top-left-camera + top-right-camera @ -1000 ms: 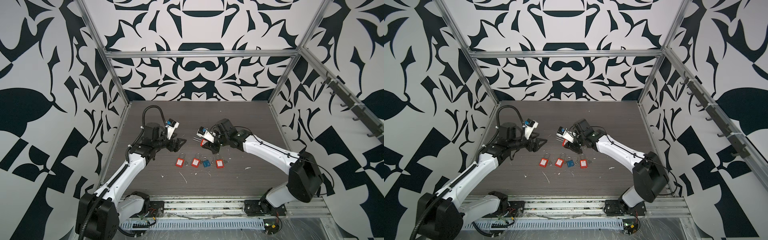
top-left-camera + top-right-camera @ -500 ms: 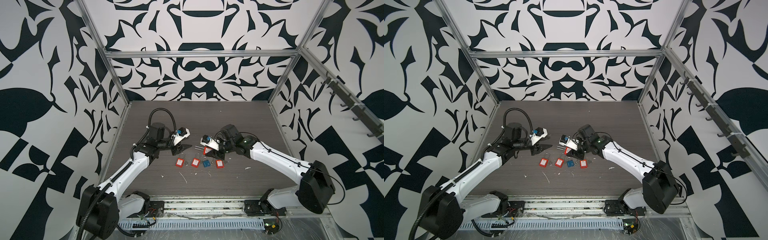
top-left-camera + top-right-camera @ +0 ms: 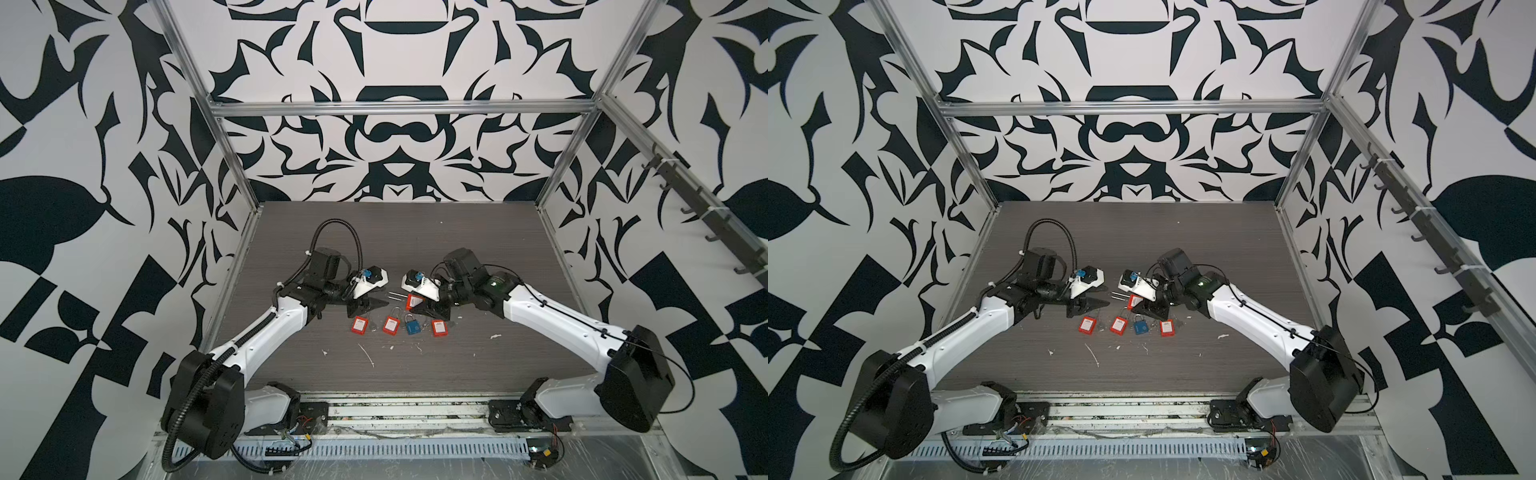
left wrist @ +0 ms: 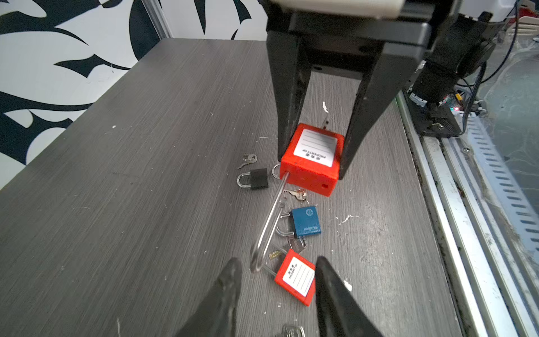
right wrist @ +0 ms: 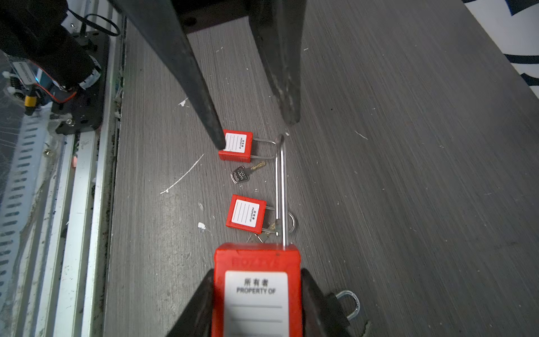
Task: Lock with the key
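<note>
Grips rigid red padlock [image 5: 256,291] by flat sides in right end effector [image 4: 314,164]; poises left end effector [image 4: 277,259] half-open, empty, at slick steel shackle [image 5: 281,189]. Probably weighty.

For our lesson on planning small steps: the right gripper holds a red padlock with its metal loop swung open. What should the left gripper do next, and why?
Probably close the left gripper on the loop. The right gripper clamps the red padlock, one loop end is out of its hole, and the bend seems to sit between the left gripper's open jaws.
</note>
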`<state>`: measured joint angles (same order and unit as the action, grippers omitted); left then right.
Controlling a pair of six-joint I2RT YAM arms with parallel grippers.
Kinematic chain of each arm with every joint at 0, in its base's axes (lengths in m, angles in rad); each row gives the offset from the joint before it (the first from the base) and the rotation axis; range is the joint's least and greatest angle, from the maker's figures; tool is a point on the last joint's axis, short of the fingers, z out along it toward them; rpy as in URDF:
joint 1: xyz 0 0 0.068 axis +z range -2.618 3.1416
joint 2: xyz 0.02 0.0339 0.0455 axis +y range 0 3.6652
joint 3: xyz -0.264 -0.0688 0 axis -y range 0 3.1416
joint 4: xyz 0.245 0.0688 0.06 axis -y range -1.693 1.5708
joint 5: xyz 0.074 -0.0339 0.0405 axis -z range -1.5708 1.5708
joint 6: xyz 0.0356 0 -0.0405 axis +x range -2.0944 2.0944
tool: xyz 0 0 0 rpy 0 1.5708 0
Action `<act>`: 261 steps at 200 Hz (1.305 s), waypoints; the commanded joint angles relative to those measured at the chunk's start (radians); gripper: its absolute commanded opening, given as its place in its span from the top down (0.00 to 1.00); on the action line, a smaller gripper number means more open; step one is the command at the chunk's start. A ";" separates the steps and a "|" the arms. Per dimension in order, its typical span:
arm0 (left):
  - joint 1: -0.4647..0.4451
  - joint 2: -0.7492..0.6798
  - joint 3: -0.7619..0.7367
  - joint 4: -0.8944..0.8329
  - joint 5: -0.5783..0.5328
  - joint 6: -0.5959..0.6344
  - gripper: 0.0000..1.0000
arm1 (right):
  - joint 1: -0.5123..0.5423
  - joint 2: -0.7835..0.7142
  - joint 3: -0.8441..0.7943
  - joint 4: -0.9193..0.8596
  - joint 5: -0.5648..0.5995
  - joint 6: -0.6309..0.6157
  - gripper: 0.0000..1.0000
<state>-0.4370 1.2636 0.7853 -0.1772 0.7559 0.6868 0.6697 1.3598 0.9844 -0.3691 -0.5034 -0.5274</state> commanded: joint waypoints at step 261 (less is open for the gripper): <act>-0.032 0.019 -0.017 0.055 0.093 -0.128 1.00 | 0.011 -0.053 0.173 -0.142 -0.038 0.021 0.41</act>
<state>-0.4576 1.3064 0.7887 -0.1711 0.8288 0.6048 0.6785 1.3483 1.0866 -0.4538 -0.5198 -0.5560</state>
